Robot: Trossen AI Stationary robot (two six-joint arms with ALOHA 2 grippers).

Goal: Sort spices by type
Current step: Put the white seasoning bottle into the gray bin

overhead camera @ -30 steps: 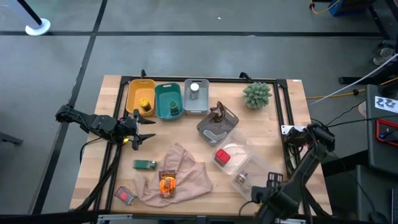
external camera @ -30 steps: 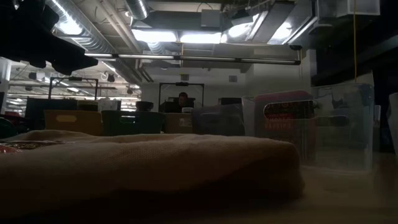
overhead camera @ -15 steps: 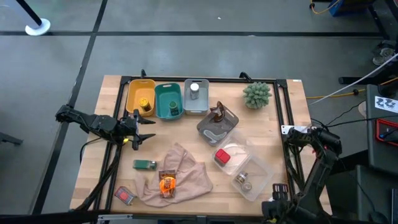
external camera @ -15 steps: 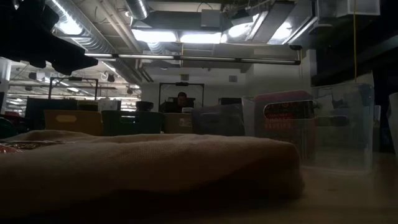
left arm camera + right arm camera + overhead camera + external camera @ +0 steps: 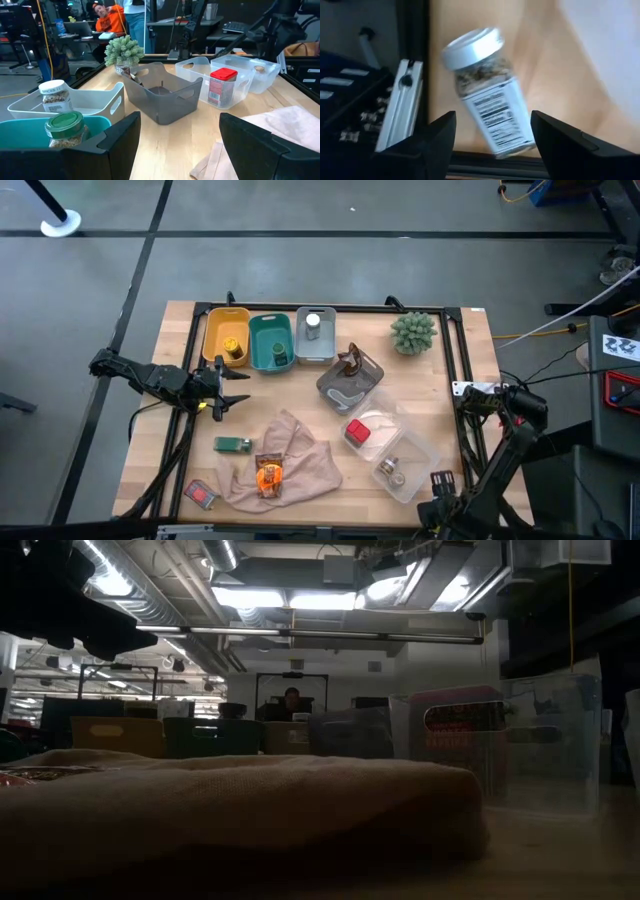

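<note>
Back row, left to right: yellow bin [image 5: 225, 332] with a yellow jar [image 5: 232, 348]; teal bin [image 5: 270, 340] with a green-lidded jar [image 5: 65, 129]; white bin [image 5: 315, 335] with a silver-capped jar [image 5: 313, 324]. Grey bin [image 5: 350, 378]. One clear tray [image 5: 398, 448] holds a red-capped jar [image 5: 357, 431] and another a silver-capped jar [image 5: 391, 471].

Left tool [image 5: 232, 388]: fingers apart, empty, near yellow bin. Right tool [image 5: 441, 492]: fingers apart at the surface's [image 5: 440, 395] near right edge, gripping nothing.
</note>
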